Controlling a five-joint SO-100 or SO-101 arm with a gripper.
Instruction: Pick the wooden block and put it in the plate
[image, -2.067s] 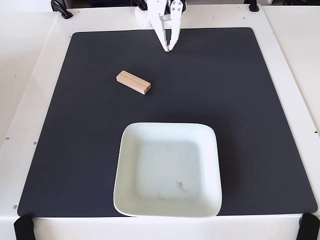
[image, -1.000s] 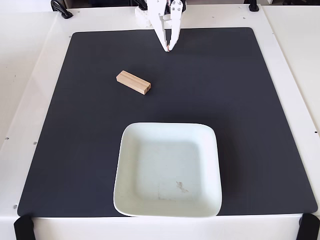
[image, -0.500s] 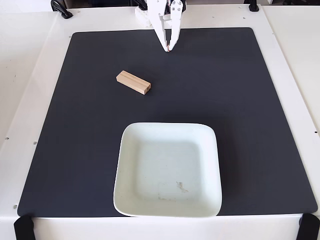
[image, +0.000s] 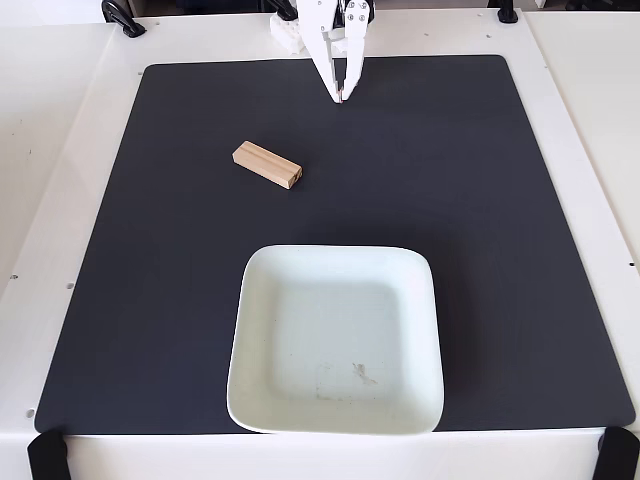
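surface: white table (image: 580, 150) | cover: black mat (image: 150, 300) | light: bright, even

The single fixed view looked steeply down from the 6 o'clock side, framing the whole black mat (image: 480, 200) toward 12 o'clock.

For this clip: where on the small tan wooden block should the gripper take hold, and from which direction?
Grip the small tan wooden block at its middle, across the two long sides, coming straight down from above. It lies flat and diagonal on the black mat with open space all round, so the white gripper likely needs to turn to match that angle.
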